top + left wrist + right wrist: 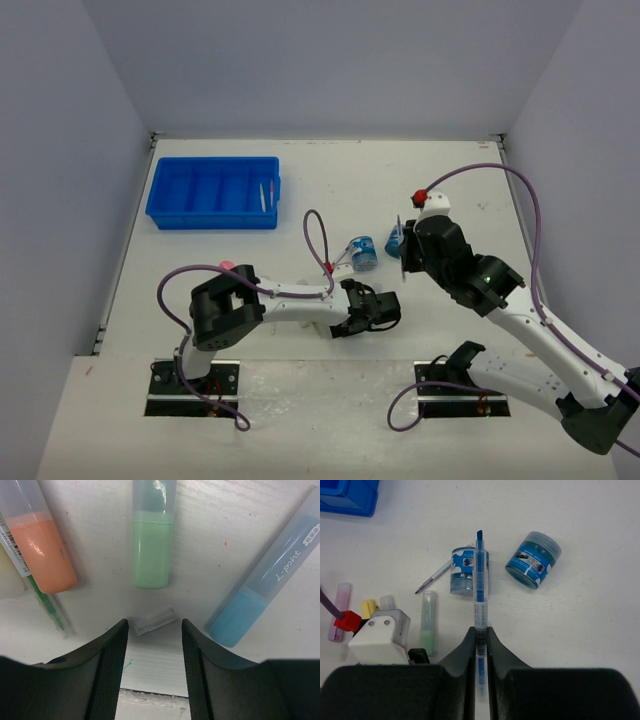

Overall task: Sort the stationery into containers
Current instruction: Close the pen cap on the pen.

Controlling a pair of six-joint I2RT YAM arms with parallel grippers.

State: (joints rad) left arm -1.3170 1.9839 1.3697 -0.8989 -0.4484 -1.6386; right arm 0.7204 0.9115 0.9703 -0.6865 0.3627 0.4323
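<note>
My left gripper (154, 630) is open, low over the table, with only a small clear cap (155, 620) lying at its tips. Beyond it lie an orange marker stick (47, 555), a green one (151, 550) and a blue one (265, 595). My right gripper (480, 632) is shut on a thin blue pen (479, 580), held above two round blue tubs (460, 572) (533, 560). The blue divided tray (215, 222) stands at the far left, with thin pens (265, 195) in its right compartment. In the top view the left gripper (385, 310) is near the front and the right gripper (400, 240) is beside a tub (363, 253).
A thin green pen (47, 605) lies beside the orange stick. A grey-tipped pen (434, 577) leans by the nearer tub, and purple (339, 610) and yellow (367, 607) sticks lie by the left arm. A pink cap (227, 265) shows behind the left arm's base.
</note>
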